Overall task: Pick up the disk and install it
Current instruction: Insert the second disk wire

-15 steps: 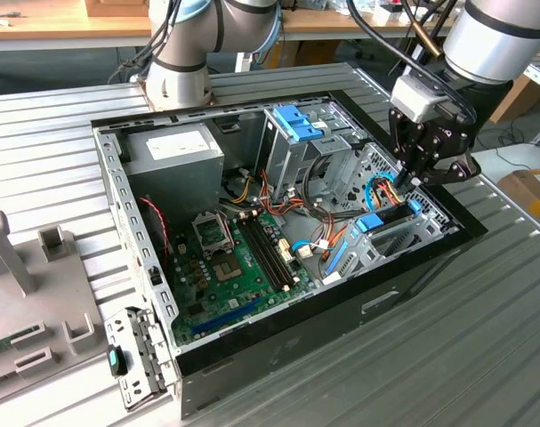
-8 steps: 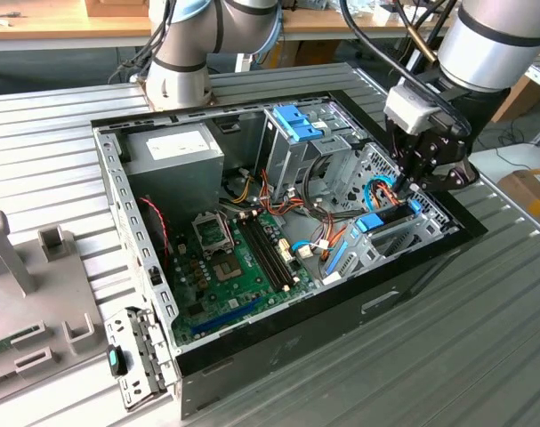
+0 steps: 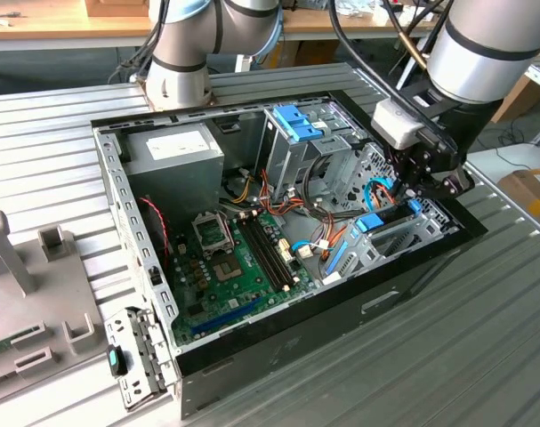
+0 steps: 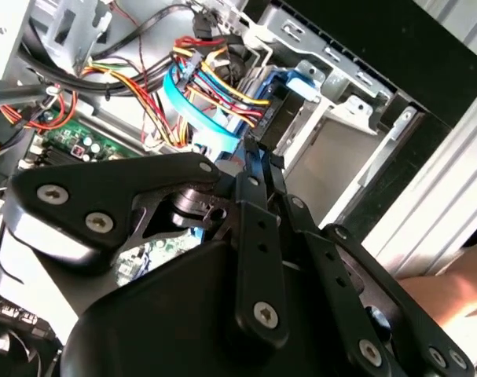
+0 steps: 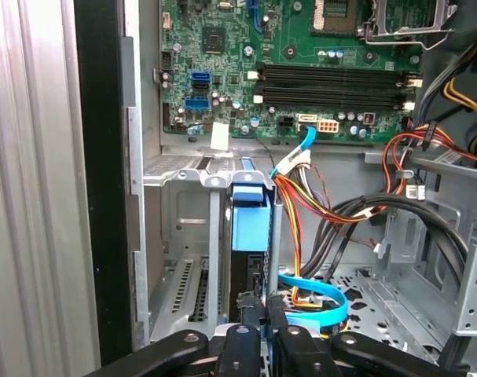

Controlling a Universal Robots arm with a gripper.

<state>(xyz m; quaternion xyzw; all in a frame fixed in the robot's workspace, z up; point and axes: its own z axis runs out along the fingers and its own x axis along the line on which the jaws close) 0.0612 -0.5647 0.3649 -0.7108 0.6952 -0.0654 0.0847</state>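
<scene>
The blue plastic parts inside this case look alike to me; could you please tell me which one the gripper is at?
The disk, with its blue end tab, standing in the bay by the case's front wall, directly at the gripper. The paired blue clips sit atop the tall silver cage, away from it.

Disk (image 5: 250, 236) dark grey with bright blue rails and tab; gripper (image 5: 263, 308) black; motherboard (image 3: 237, 262) green; thin curved cable (image 5: 321, 292) light blue; wire bundle (image 4: 203, 75) red, yellow, orange; case rim (image 3: 341, 289) black.

Arm bent low; gripper (image 5: 258, 314) pointing down, fingers nearly together.
</scene>
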